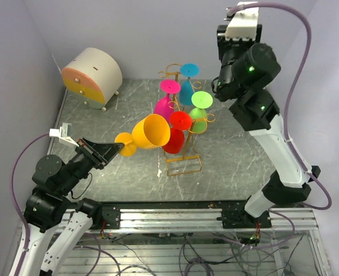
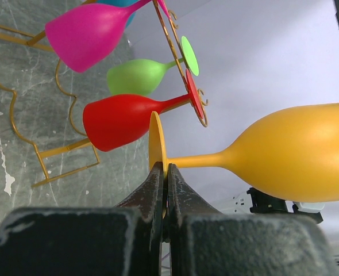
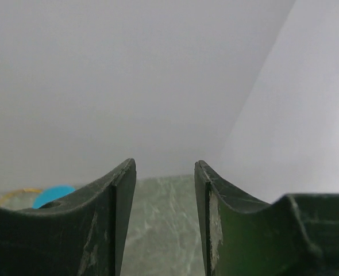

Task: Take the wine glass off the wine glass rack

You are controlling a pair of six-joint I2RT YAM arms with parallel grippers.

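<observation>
Grip sits at the left: the left hand (image 1: 113, 150) is pinched narrow on the foot (image 2: 155, 144) of the orange wine glass (image 1: 151, 131), with the thin disc held edge-on between the fingers. From that hand the glass runs upward. Its long axis stands close to upright, with the stem (image 2: 198, 159) leading up and the bowl (image 2: 299, 150) at the top, mouth upward. It is carried in the air above the worktop (image 1: 100, 115), not resting on anything.

Just to its right stands the wine glass rack (image 1: 184, 164). The red glass (image 1: 175, 138), pink glass (image 1: 165, 106), green glass (image 1: 199, 118) and blue glass (image 1: 187, 86) hang from its hooks. In the left wrist view the orange stem appears clear of the wire loops, so I judge the glass is already off the rack. From above, though, its bowl overlaps the red glass, and I cannot tell whether they touch.

The coming move therefore turns on that axis. Drawing back across the stem line, towards the left arm's own side, looks like the way to widen the gap without swinging the bowl into its neighbours.

Farthest right, the right hand (image 3: 165, 167) is raised beyond the rack, fingers apart and holding nothing.
</observation>
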